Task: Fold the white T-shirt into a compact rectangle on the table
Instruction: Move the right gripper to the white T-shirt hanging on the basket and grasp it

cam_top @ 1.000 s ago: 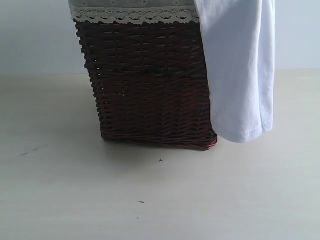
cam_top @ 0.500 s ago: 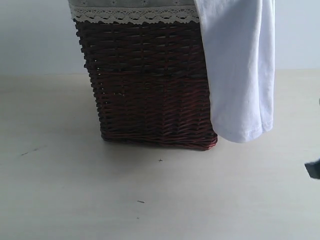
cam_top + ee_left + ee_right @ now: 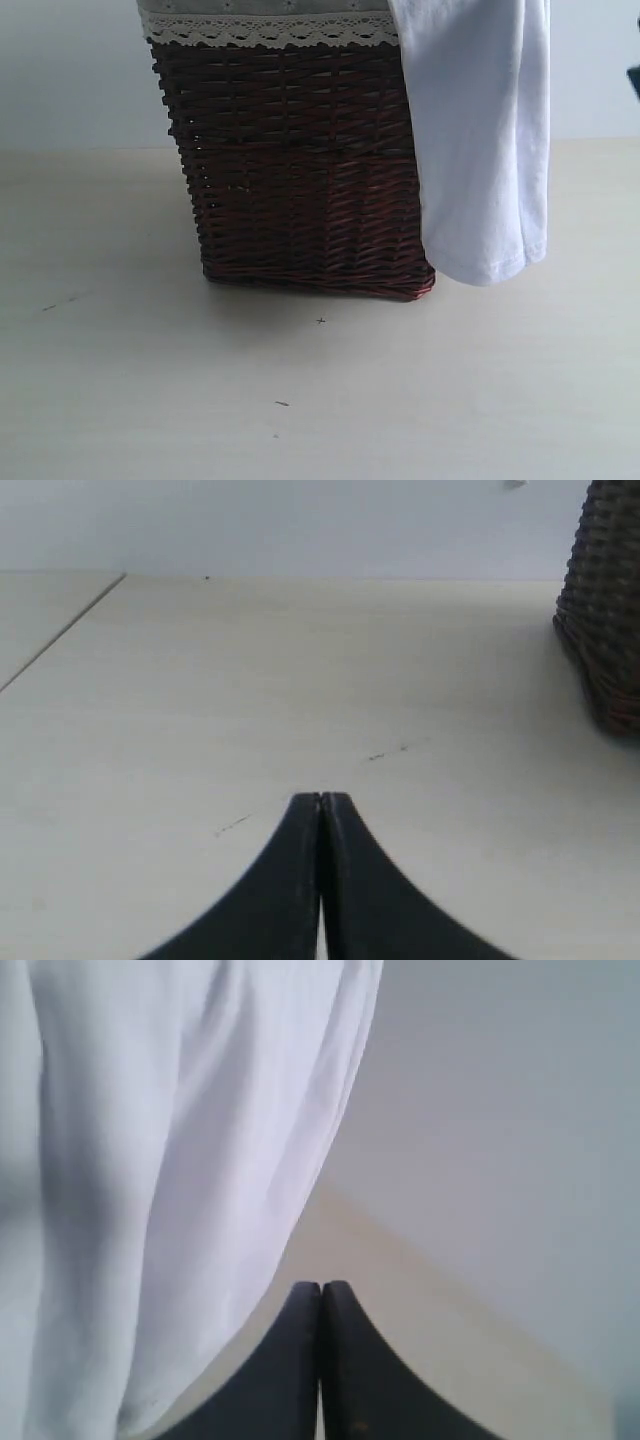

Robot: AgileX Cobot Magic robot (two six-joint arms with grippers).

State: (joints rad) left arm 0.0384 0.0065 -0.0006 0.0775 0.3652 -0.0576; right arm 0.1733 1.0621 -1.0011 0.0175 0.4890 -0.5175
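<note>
From the outside camera, the white T-shirt [image 3: 480,150] hangs out of the top of a dark brown basket [image 3: 295,170] and down its right side, almost to the basket's bottom. The basket stands on the table [image 3: 320,400]. In the left wrist camera, the left gripper [image 3: 321,802] has its two fingers pressed together, holding nothing, over the table near the basket. In the right wrist camera, the right gripper [image 3: 321,1290] is pressed together too, holding nothing, close to the white T-shirt.

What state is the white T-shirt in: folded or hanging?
Hanging, unfolded: the white T-shirt drapes down the side of the wicker basket, not laid on the table.
</note>
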